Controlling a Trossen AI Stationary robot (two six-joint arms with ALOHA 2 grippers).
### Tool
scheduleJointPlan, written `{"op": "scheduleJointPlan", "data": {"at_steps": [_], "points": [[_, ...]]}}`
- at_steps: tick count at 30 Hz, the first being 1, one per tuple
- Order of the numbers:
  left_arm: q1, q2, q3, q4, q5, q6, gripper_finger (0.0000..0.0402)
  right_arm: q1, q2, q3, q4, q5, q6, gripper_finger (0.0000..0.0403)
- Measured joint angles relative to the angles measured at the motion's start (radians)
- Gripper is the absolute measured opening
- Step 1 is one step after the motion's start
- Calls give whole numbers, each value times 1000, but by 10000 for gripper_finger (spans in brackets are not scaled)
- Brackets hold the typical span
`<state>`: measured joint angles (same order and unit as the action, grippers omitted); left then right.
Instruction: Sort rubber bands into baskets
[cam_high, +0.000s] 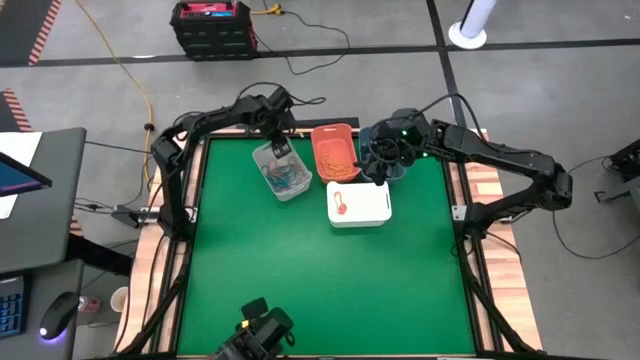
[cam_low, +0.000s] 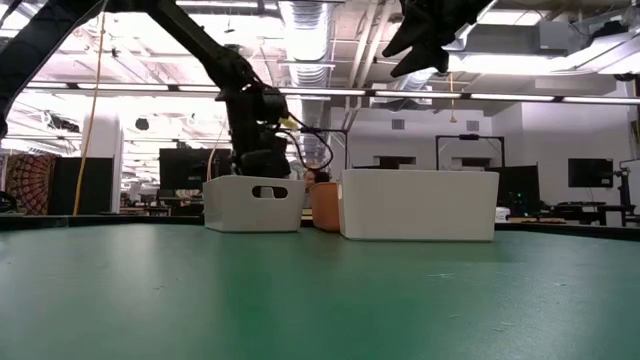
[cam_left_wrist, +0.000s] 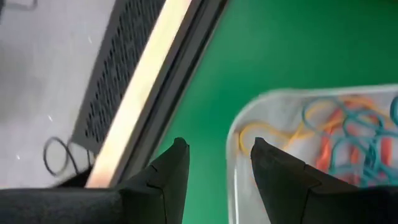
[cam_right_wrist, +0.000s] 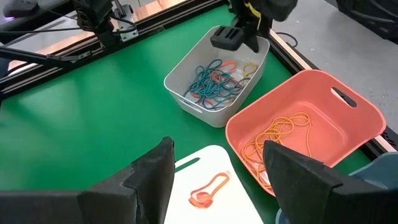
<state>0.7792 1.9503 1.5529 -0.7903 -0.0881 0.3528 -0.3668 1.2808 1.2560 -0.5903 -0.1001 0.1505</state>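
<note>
Four baskets stand close together at the far middle of the green table. The light grey basket (cam_high: 282, 172) holds a tangle of teal, orange and yellow rubber bands (cam_right_wrist: 216, 79). The coral basket (cam_right_wrist: 305, 134) holds yellow-orange bands (cam_right_wrist: 277, 140), and the white basket (cam_high: 358, 203) holds a red band (cam_right_wrist: 208, 190). The dark slate-blue basket (cam_high: 388, 168) is mostly hidden under my right arm. My left gripper (cam_left_wrist: 219, 149) is open and points down over the grey basket's far rim (cam_left_wrist: 233, 134), one finger on each side. My right gripper (cam_right_wrist: 217, 149) hangs open above the white and blue baskets.
The table's dark frame and wooden border (cam_left_wrist: 134, 99) run just beyond the grey basket. A black device (cam_high: 262, 325) sits at the table's near edge. Bare green mat (cam_high: 330, 285) lies between the baskets and the near edge.
</note>
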Motion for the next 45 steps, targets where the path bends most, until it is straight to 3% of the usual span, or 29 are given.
{"op": "scheduleJointPlan", "data": {"at_steps": [12,20,27,33,37,40,45], "points": [[-85,-1,-77,289,44,172,162,0,0,0,-2,-2,28,269],[-119,-1,-87,470,-4,106,162,1,0,0,-2,-3,28,269],[-115,-20,-34,395,-132,132,162,1,0,0,-4,-3,32,269],[-114,-63,74,127,20,123,162,0,0,0,-4,-3,32,269],[-115,-63,119,-119,254,112,162,0,0,0,-3,-3,28,269],[-124,-54,65,-148,337,133,162,0,0,0,-2,-3,22,269],[-130,-51,-63,-10,313,101,162,0,0,0,-1,-4,16,269]]}}
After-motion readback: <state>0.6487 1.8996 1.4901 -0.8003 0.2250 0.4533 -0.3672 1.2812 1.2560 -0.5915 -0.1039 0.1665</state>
